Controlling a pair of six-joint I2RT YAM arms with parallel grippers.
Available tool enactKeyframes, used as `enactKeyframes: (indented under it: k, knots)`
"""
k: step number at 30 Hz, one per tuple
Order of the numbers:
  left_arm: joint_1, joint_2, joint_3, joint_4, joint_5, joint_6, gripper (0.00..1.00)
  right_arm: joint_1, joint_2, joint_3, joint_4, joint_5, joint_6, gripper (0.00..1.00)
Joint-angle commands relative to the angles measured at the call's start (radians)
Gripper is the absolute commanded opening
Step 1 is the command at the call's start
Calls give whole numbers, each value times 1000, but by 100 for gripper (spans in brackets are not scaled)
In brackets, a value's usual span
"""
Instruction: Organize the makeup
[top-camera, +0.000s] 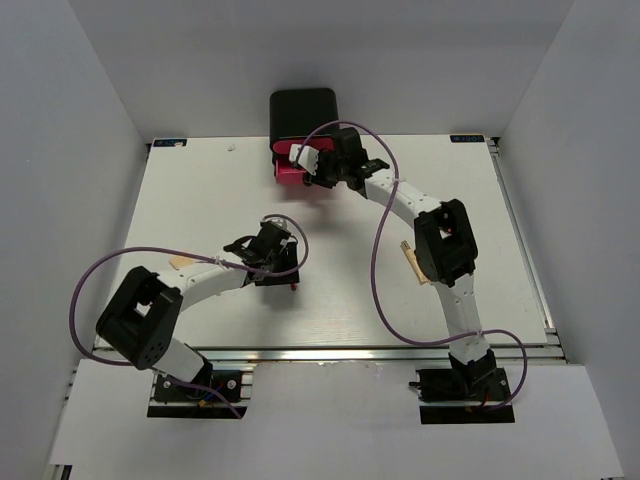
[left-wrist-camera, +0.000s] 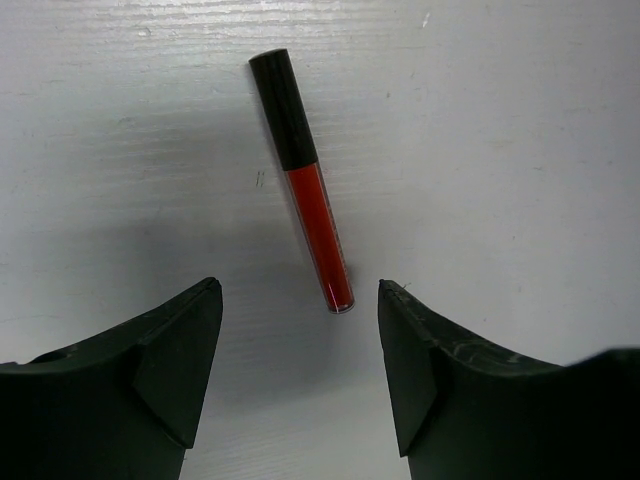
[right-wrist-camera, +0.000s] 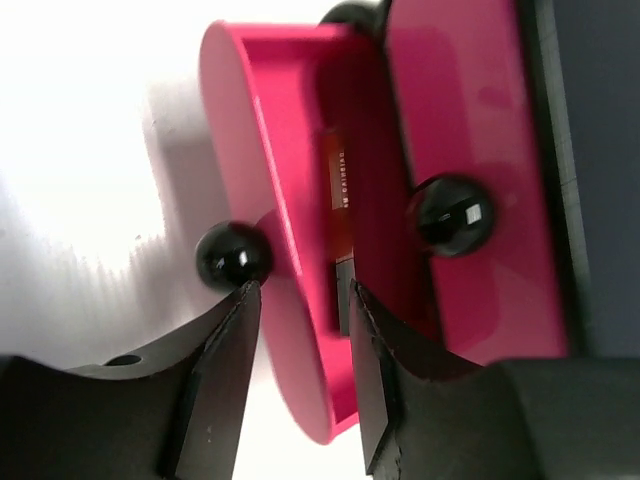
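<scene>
A slim red-and-black stick (left-wrist-camera: 302, 180) lies on the white table, its red end just ahead of my left gripper (left-wrist-camera: 300, 300), which is open and empty just above the table. In the top view that gripper (top-camera: 288, 272) is at table centre, the stick's red end (top-camera: 294, 285) just showing beside it. My right gripper (right-wrist-camera: 300, 295) is open at the black box, its fingers either side of the front wall of a pulled-out pink drawer (right-wrist-camera: 250, 120). Another red-and-black stick (right-wrist-camera: 340, 230) lies inside that drawer. The left finger touches the drawer's black knob (right-wrist-camera: 233, 253).
The black box (top-camera: 302, 112) stands at the table's far edge, its open pink drawer (top-camera: 290, 177) under the right gripper (top-camera: 312, 168). A second knob (right-wrist-camera: 450, 215) sits on the drawer beside. A beige stick (top-camera: 411, 262) lies by the right arm, and a small tan item (top-camera: 181, 263) by the left arm.
</scene>
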Motion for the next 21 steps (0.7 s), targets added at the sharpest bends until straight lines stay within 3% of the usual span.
enactKeyframes:
  k: [1, 6, 9, 13, 21]
  knots:
    - [-12, 5, 29, 31, -38, -13, 73, -6, -74, -51, 61, 12, -1, 47]
    - [-17, 28, 43, 31, -33, -11, 72, -7, -62, -39, 77, 26, 3, 44]
    - [-18, 27, 44, 24, -50, -11, 69, -25, -157, -57, 89, -74, 84, 46]
    - [-18, 67, 52, 22, -62, -10, 60, -45, -332, -255, 225, -130, 199, 53]
    - [-23, 231, 145, -16, -143, -21, 60, -111, -611, -578, 293, -158, 416, 59]
